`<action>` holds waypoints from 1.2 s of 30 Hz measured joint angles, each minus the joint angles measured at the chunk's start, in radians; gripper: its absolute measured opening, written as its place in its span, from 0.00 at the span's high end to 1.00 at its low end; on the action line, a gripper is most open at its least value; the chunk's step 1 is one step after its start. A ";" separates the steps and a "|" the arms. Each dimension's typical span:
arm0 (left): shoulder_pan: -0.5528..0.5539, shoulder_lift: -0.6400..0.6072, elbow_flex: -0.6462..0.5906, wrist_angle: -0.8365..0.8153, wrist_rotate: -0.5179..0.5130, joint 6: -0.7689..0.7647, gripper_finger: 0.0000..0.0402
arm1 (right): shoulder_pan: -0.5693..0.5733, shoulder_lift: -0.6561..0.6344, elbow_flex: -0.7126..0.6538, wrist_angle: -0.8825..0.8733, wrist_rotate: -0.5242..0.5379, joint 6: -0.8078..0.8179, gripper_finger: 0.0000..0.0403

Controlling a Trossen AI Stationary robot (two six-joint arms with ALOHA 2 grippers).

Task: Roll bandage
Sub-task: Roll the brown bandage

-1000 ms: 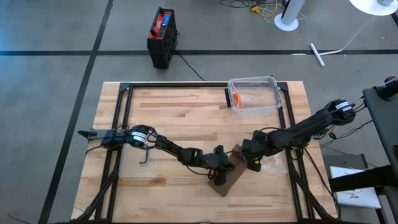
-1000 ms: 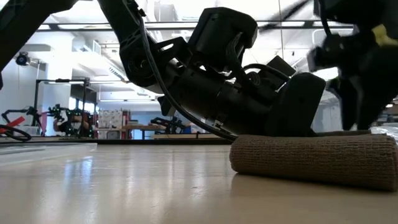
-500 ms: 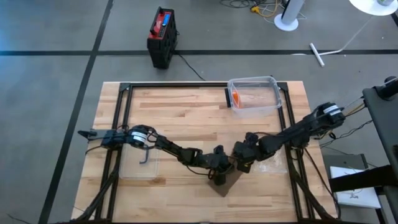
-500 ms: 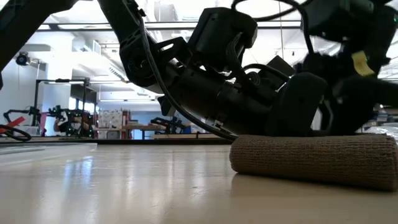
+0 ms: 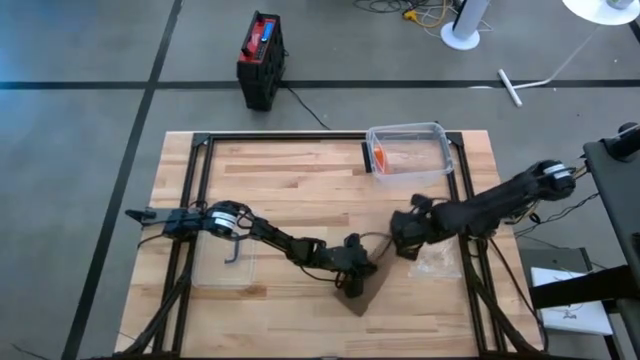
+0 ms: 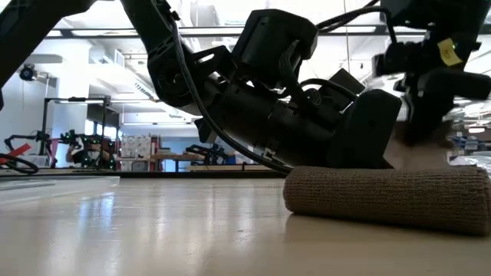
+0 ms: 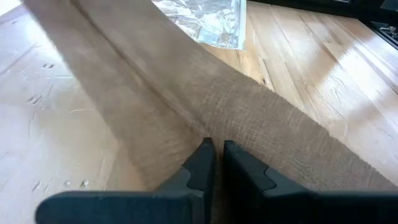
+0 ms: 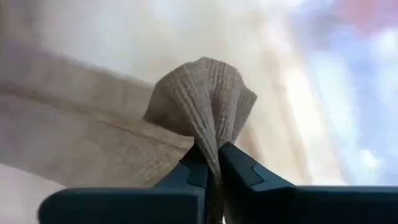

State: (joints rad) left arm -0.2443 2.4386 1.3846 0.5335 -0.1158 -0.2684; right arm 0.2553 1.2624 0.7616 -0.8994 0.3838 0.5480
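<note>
From above the brown bandage (image 5: 367, 285) is just a patch mid-table, but wrist views show both the left gripper (image 7: 214, 149) and right gripper (image 8: 211, 155) pinching its cloth (bunched fold in the right's fingers).

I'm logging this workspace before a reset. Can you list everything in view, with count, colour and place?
bandage: one, brown, near front middle of the table, partly rolled
table: one, light wood with a black frame
plastic box: one, clear, at the table's back edge
plastic sheet: one, clear, on the table's right side
case: one, black and red, on the floor behind the table
left gripper: shut on the bandage
right gripper: shut on a pinched fold of bandage
</note>
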 joint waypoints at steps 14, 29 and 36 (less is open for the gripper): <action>0.000 0.000 0.000 0.006 0.004 0.001 0.92 | -0.308 -0.322 -0.027 -0.193 0.057 -0.085 0.93; 0.000 0.001 0.000 0.007 0.005 0.002 0.92 | -0.343 -0.250 -0.126 0.033 -0.171 0.032 0.52; 0.000 0.000 0.000 0.006 0.005 0.001 0.92 | -0.341 -0.103 -0.217 0.197 -0.218 0.024 0.40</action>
State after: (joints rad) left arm -0.2443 2.4390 1.3846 0.5392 -0.1112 -0.2672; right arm -0.0857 1.1593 0.5443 -0.7028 0.1662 0.5722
